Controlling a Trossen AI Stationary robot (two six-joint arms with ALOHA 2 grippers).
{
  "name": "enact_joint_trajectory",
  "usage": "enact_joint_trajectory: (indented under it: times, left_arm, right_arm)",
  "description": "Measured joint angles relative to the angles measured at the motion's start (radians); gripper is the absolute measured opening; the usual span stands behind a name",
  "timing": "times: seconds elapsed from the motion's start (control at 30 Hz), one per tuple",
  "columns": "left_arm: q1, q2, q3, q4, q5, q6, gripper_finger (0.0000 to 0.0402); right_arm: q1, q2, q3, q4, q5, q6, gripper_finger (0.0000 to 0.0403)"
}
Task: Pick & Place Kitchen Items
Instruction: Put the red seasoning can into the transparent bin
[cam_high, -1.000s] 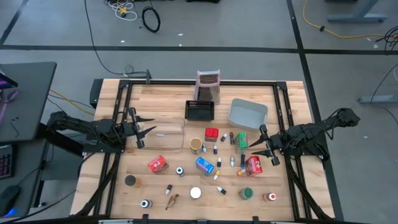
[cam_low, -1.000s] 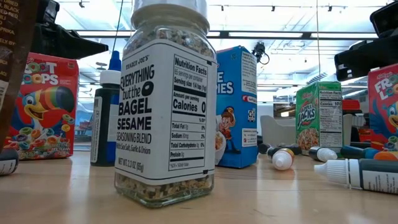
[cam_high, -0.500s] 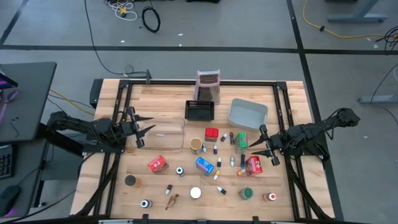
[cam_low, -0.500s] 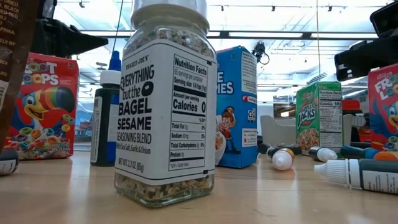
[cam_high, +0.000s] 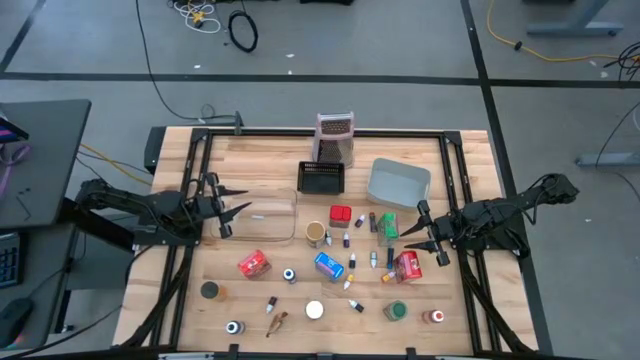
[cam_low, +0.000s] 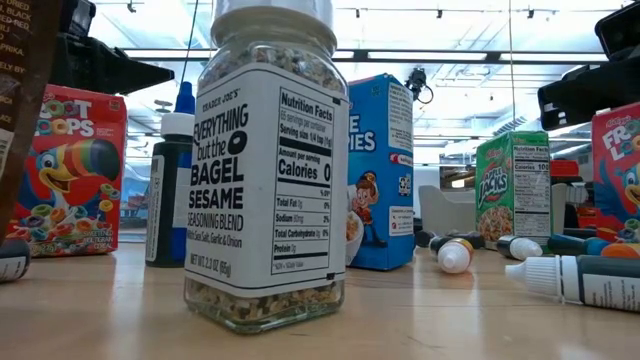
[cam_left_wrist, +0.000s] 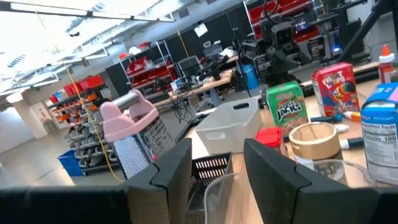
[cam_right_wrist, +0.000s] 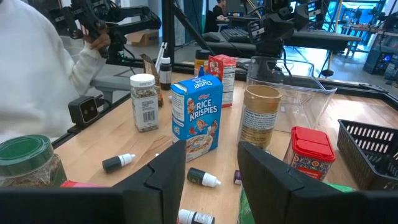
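Kitchen items lie scattered over the wooden table: a blue Rice Krispies packet (cam_high: 329, 265) (cam_right_wrist: 196, 115), red packets (cam_high: 253, 264) (cam_high: 408, 266), a green packet (cam_high: 386, 227), a red-lidded jar (cam_high: 340, 214), a tan jar (cam_high: 315, 233), a green-lidded jar (cam_high: 396, 311), a white-lidded seasoning jar (cam_low: 265, 170) and tiny bottles (cam_high: 350, 262). They rest on their bases or sides. My left gripper (cam_high: 235, 210) (cam_left_wrist: 217, 168) hovers open at the table's left, above the clear tub. My right gripper (cam_high: 410, 238) (cam_right_wrist: 211, 177) hovers open at the right, next to the green packet and above a red packet.
A clear tub (cam_high: 270, 215), a black mesh basket (cam_high: 322, 177), a grey tray (cam_high: 398, 184) and a tall silvery grater (cam_high: 335, 138) stand on the far half of the table. A person's white sleeve (cam_right_wrist: 31, 68) shows beyond the table's near edge in the right wrist view.
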Motion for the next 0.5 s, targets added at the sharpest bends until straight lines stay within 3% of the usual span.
enact_joint_trajectory:
  times: [0.5]
  left_arm:
    - [0.0, 0.0, 0.0, -0.005, -0.002, 0.061, 0.0156]
  right_arm:
    - [0.0, 0.0, 0.0, 0.0, 0.0, 0.0, 0.0155]
